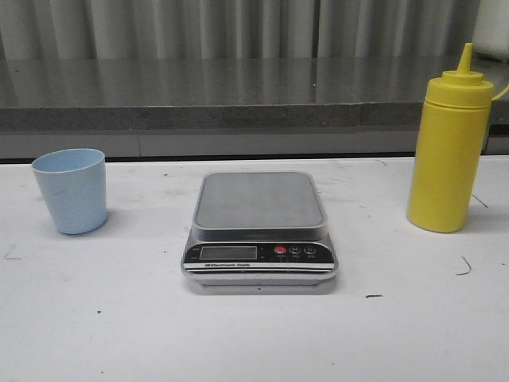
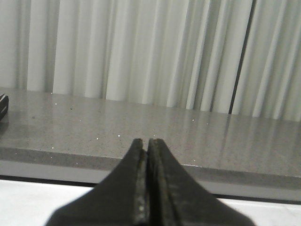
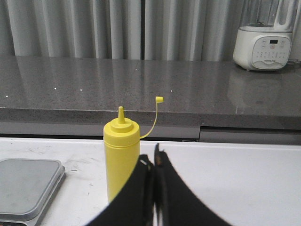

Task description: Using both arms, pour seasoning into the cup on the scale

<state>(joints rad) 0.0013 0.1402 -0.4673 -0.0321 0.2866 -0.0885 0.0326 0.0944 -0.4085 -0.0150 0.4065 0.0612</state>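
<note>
The yellow seasoning bottle stands upright at the table's right, its tip cover hanging off on its tether. It also shows in the right wrist view, just beyond my right gripper, which is shut and empty. The light blue cup stands upright at the table's left. The silver-grey scale lies in the middle with a bare platform; its corner shows in the right wrist view. My left gripper is shut and empty, facing the grey counter. Neither arm shows in the front view.
A grey stone counter runs along the back behind the white table, with curtains behind it. A white blender base stands on that counter at the far right.
</note>
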